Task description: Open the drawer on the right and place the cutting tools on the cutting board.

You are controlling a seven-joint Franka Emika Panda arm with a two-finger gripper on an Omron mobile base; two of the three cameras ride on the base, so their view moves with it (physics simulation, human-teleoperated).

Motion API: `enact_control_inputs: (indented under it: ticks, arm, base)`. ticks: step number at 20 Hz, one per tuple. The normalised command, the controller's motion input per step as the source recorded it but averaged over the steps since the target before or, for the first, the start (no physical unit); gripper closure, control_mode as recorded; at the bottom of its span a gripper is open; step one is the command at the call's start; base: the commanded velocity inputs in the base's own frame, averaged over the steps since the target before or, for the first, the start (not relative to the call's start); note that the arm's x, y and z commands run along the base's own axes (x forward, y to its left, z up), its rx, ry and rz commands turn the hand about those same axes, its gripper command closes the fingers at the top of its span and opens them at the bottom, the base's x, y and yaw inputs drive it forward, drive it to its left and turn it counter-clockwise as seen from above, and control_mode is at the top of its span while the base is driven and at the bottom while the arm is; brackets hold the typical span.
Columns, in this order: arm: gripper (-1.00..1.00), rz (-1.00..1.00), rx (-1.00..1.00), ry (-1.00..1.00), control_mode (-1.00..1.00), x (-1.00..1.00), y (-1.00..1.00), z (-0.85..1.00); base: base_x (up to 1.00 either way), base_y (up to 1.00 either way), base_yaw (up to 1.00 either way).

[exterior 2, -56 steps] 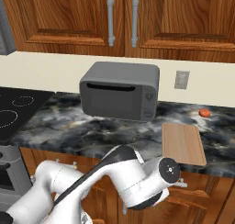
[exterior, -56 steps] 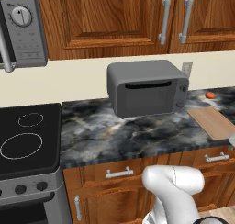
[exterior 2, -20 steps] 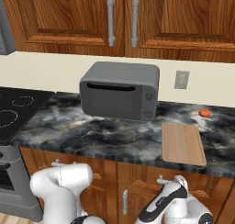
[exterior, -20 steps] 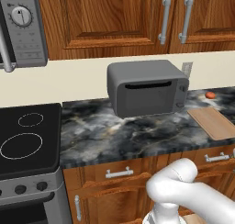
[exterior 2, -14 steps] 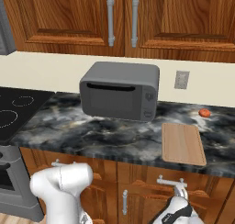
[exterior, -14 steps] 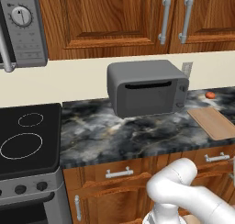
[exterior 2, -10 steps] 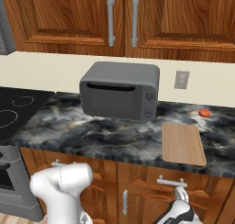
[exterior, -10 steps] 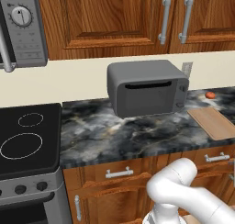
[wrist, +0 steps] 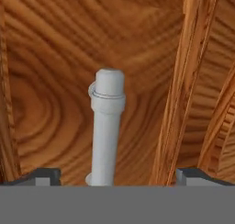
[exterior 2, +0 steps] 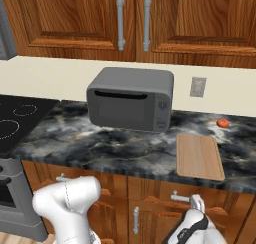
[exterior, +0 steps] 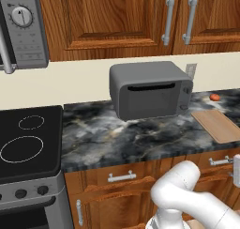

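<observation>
I am on the opening step: my hand (wrist: 114, 175), jaws wide, straddles the silver handle (wrist: 107, 126) of the shut drawer (exterior 2: 200, 200) below the tabletop's cutting board (exterior 2: 199, 156); next I judge close and pull.

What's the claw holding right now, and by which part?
Nothing. The claw is open, its tips apart on either side of the drawer's silver handle, which runs between them ungripped. The drawer looks shut.

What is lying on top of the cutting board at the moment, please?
Nothing lies on the cutting board: its whole tan top shows bare. A small red-orange round thing sits on the counter behind it. The drawer below is shut, so its contents are hidden.
</observation>
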Motion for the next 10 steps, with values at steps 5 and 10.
enact_control_inputs:
  ticks: [5,10]
  arm:
    - [-1.00,0.00,0.00,0.00,-1.00,0.42,-0.03,-0.05]
    - [-1.00,0.00,0.00,-0.06,-1.00,0.07,-0.13,-0.25]
  base:
    - [0.00,0.00,0.00]
    - [0.00,0.00,0.00]
